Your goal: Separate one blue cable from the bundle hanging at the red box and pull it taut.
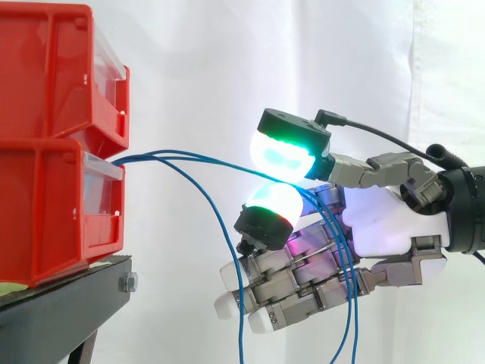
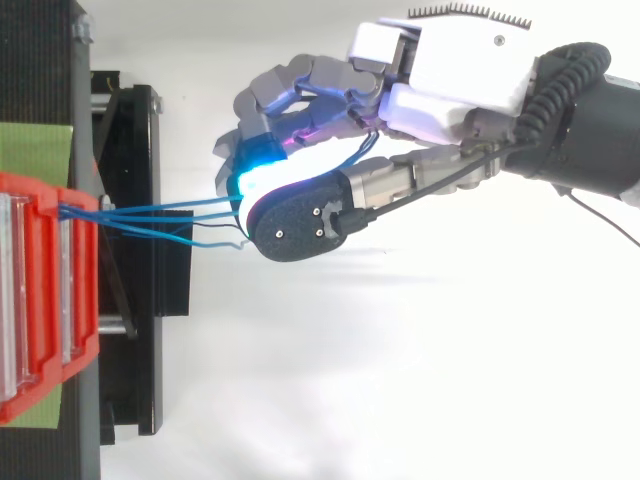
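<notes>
At least two blue cables run between the glowing pads (image 1: pixel 282 155) of the hand (image 1: pixel 383 224) and arch slackly from the red box (image 1: pixel 45 212), while the other cables (image 1: pixel 224 227) are seen sagging.

White curtain (image 1: pixel 204 68) behind, black stand (image 1: pixel 61 311) at left (a metal nut (image 1: pixel 127 283) on its corner), green sheet (image 2: pixel 35 148) lying on the stand's top.
</notes>
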